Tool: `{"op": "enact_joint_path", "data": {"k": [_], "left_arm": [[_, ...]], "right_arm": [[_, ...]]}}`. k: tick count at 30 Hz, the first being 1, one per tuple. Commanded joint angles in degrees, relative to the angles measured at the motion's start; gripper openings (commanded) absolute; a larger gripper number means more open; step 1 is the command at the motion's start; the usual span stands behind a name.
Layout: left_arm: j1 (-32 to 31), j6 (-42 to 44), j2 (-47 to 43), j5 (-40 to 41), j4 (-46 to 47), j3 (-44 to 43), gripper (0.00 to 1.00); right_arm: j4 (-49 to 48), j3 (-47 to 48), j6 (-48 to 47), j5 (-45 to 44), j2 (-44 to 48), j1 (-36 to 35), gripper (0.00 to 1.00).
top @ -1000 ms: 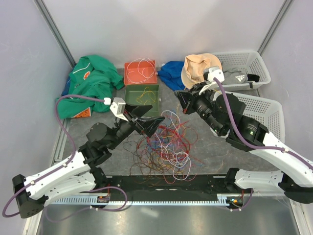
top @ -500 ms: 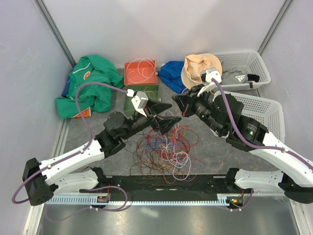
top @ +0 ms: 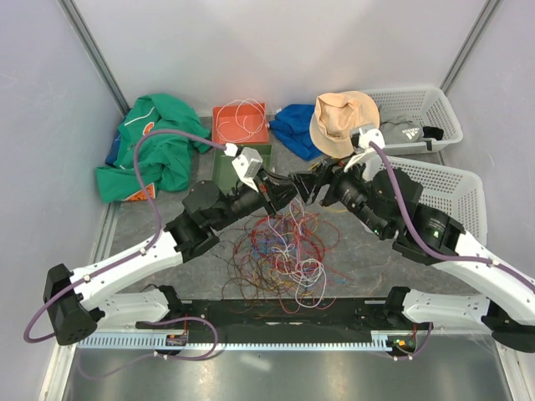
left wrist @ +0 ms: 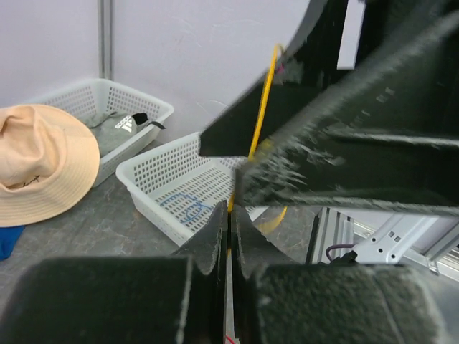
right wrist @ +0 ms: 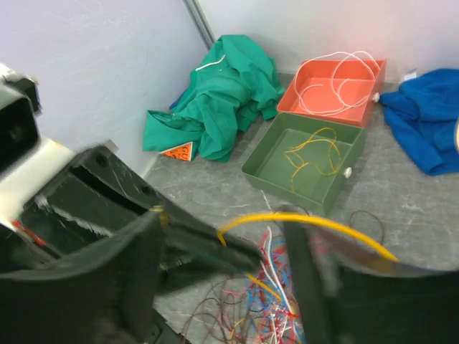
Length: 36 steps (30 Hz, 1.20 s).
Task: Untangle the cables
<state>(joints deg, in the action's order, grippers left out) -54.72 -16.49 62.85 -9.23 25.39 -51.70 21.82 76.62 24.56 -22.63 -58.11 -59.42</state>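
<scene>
Yellow cable (right wrist: 265, 215) arcs sideways — left fingers (left wrist: 209, 240) pinching.

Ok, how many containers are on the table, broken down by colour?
White baskets: 2
Orange tray: 1
Green tray: 1
Total: 4

Basically a booth: plain pale walls (top: 276, 50) on three sides, with metal corner posts (top: 94, 52) running up at 11 and 1 o'clock. Grey mottled tabletop (top: 359, 259), slotted aluminium rail (top: 292, 341) across 6 o'clock. Lighting's soft and pretty even.
</scene>
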Motion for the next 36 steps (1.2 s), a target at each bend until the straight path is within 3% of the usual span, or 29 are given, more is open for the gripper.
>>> {"op": "enact_joint_path", "data": {"k": [1, 2, 6, 12, 16, 26, 31, 36], "left_arm": [[0.0, 1.5, -1.8, 7.6, -7.9, -6.5, 0.02], [0.0, 2.1, -1.9, 9.0, -10.4, -9.2, 0.02], [0.1, 3.7, -2.1, 13.5, -18.2, -17.0, 0.02], [0.1, 4.9, 1.0, 13.7, -25.0, -29.8, 0.02], [0.1, 4.5, 3.5, 12.8, -28.5, -33.8, 0.02], [0.1, 2.6, 4.5, 11.1, -29.6, -34.3, 0.02], [0.1, 2.8, 5.4, 10.3, -31.0, -37.1, 0.02], [0.1, 4.6, 6.1, 11.1, -32.9, -43.0, 0.02]], "right_arm": [[-0.1, -4.5, -0.2, -5.6, 6.0, -0.3, 0.81], [-0.2, -5.9, 0.1, -8.1, 8.9, -0.3, 0.86], [-1.9, -14.7, 0.8, -11.3, 17.0, -0.3, 0.90], [-9.2, -28.4, 3.5, -3.5, 22.9, -0.3, 0.94], [-16.1, -31.4, 3.8, 2.2, 20.6, -0.3, 0.98], [-34.2, -31.4, 0.9, 6.1, 9.8, -0.3, 0.98], [-32.9, -32.6, 1.6, 4.4, 1.1, -0.3, 0.83], [-36.2, -41.7, 5.8, 5.1, 0.7, -0.3, 0.78]]}}
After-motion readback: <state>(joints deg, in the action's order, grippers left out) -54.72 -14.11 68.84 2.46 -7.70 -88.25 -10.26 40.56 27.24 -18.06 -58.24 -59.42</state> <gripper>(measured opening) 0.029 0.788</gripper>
